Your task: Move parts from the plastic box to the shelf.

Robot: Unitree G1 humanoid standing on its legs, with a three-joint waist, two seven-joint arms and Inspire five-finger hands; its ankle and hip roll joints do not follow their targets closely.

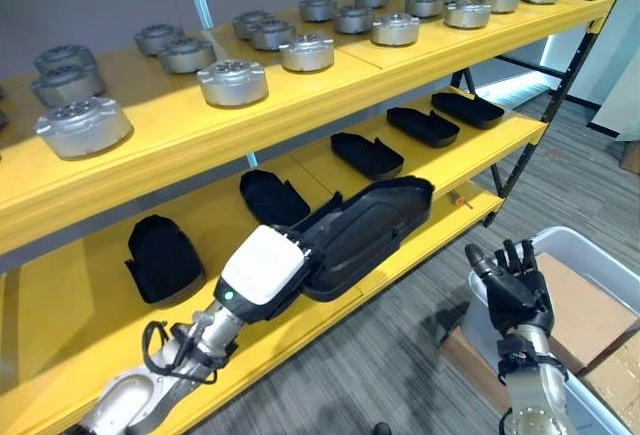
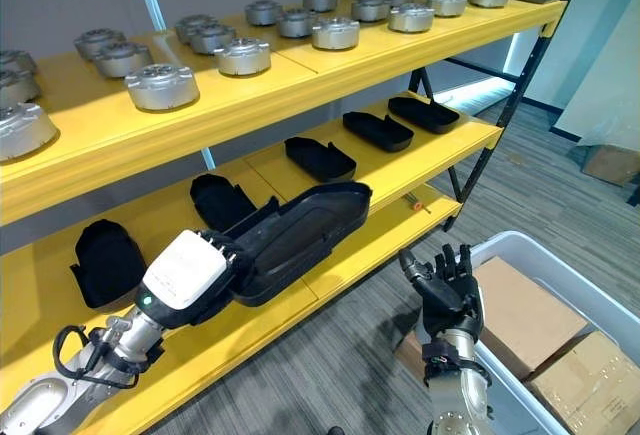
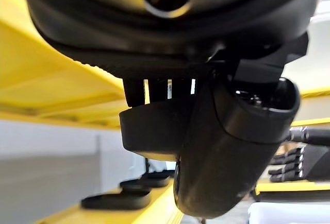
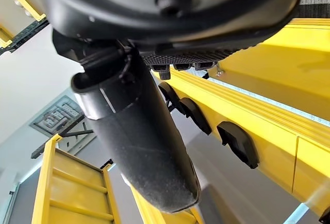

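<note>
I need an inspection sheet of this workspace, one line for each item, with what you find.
Surface: yellow shelf, three levels in view.
Job's things: long black part held by the left robot hand over the middle level's front edge; black parts lie in a row on the middle level; grey plastic box on the floor at right.
Clutter: round metal parts on the upper level; cardboard boxes in the plastic box.
Robot hands: left shut on the long part; right robot hand open, raised, holding nothing.
Cables: black ones at the robot's wrists.
Surroundings: grey carpet floor.
</note>
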